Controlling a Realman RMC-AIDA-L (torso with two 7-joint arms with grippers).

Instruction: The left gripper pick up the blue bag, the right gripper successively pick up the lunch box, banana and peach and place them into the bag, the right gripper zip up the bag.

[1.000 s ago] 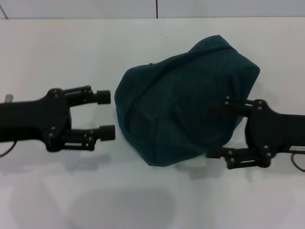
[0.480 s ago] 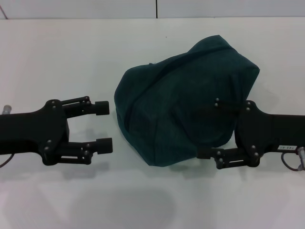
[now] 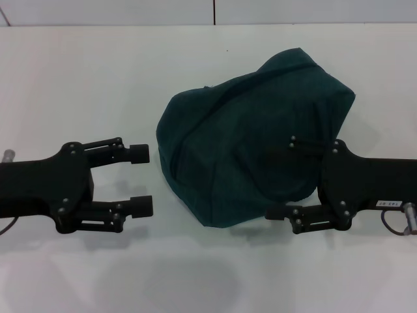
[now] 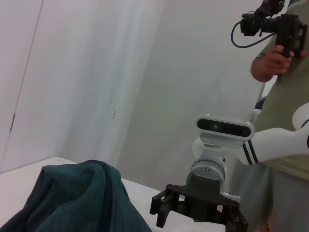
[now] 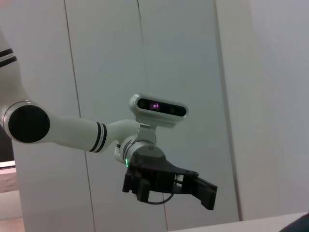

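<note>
The blue bag (image 3: 251,153) lies bulging on the white table (image 3: 78,72), and its dark cloth also shows in the left wrist view (image 4: 72,200). My left gripper (image 3: 141,180) is open just left of the bag, not touching it. My right gripper (image 3: 281,177) is open at the bag's right front side. Its upper finger lies over the cloth and its lower finger sits by the bag's front edge. The lunch box, banana and peach are out of view. The left wrist view shows the right gripper (image 4: 198,210) beyond the bag. In the right wrist view the left gripper (image 5: 169,186) is seen.
The table's far edge (image 3: 208,25) meets a pale wall. A person holding a camera (image 4: 280,53) stands behind the right arm in the left wrist view.
The left arm has drawn back a little toward the table's front. The right gripper has also slid very slightly left along the bag's front side. The bag has kept its place.
</note>
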